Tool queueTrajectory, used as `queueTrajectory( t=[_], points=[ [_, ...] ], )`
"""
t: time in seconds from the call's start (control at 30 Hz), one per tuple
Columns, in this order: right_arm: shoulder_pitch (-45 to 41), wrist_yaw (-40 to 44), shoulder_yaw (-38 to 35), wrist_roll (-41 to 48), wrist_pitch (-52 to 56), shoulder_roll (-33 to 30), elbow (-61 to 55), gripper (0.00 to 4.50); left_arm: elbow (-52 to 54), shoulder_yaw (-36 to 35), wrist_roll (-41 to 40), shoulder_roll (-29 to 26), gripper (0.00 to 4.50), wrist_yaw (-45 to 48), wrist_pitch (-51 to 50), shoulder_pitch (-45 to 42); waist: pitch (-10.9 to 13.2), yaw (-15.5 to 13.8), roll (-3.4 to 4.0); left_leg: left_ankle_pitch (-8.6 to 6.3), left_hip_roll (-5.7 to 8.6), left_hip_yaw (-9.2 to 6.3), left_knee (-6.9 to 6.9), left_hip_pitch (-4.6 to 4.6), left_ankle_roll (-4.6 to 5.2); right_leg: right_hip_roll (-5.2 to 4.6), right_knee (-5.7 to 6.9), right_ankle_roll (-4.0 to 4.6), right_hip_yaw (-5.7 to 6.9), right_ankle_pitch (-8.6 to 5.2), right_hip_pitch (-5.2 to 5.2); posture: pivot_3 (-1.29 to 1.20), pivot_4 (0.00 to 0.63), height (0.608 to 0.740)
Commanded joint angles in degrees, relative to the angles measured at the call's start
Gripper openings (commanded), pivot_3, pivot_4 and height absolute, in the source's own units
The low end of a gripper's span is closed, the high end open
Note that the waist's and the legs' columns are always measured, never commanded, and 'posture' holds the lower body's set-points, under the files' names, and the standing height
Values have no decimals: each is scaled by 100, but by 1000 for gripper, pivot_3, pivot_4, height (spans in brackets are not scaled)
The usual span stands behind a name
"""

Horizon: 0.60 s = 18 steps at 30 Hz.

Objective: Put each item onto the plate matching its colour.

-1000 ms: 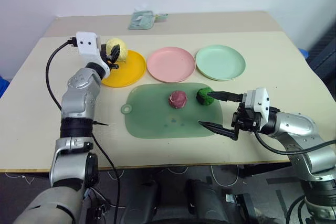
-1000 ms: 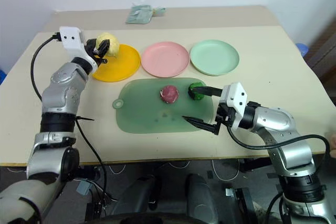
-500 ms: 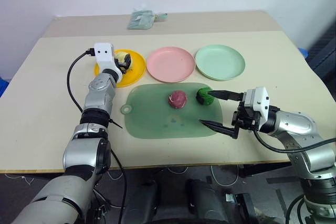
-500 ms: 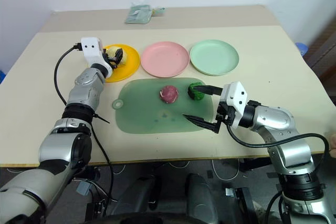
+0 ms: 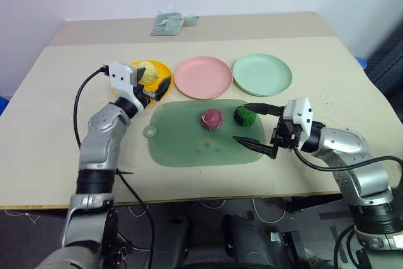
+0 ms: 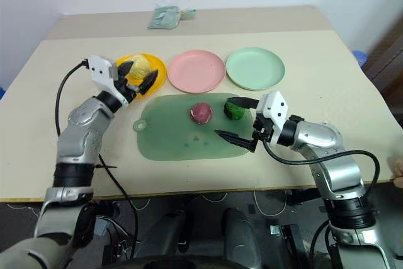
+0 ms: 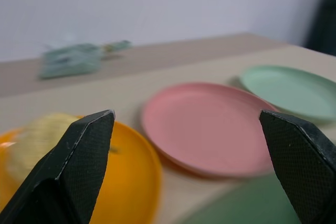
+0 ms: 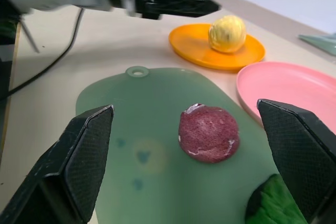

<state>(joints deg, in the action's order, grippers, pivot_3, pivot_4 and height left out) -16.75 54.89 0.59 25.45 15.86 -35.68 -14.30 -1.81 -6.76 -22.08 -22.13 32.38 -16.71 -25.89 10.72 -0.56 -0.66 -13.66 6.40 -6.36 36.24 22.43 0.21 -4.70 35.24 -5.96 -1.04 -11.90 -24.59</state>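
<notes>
Yellow ball (image 5: 148, 70): sits on the yellow plate (image 5: 161, 71)
Red ball (image 5: 213, 118): lies on the green mat (image 5: 182, 140), near the middle
Green ball (image 5: 245, 115): on the mat too, just beside the red ball
Pink plate (image 5: 203, 77): between the yellow plate and the green plate (image 5: 262, 74)
Left gripper (image 5: 153, 85): wide open, holds nothing, by the yellow plate
Right gripper (image 5: 255, 125): wide open, holds nothing, fingers near the green ball

Smooth, glossy plastic plates: yellow-orange plate (image 5: 161, 74), pink plate (image 5: 203, 77), pale green plate (image 5: 262, 74); matt table (image 5: 56, 111) (wood-like); rough, lumpy red ball (image 8: 208, 133).
</notes>
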Motion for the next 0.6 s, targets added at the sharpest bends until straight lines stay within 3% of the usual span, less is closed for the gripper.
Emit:
queueTrajectory(
  t=[0.03,0.4,0.6],
  points=[
    [-346,-98,182,-235,-147,180,205,4500,691,-4,-400,-381,4488,683,-295,409,0,1,0,0,0,0,0,-1,0,0,0,1,0,0,0,0,150,740],
    [-1443,-491,828,-1053,146,722,1273,4500,1376,-245,-1015,-1792,4488,2819,-205,1779,-1,28,3,0,-6,0,-13,0,-2,2,-1,7,0,-1,-8,0,150,740],
    [-1656,-404,1089,-1197,489,822,1391,4500,1499,-197,-990,-1851,4488,2983,-101,1902,-1,-14,3,0,-6,0,-9,0,-1,0,-4,9,0,0,-5,0,150,740]
  ],
)
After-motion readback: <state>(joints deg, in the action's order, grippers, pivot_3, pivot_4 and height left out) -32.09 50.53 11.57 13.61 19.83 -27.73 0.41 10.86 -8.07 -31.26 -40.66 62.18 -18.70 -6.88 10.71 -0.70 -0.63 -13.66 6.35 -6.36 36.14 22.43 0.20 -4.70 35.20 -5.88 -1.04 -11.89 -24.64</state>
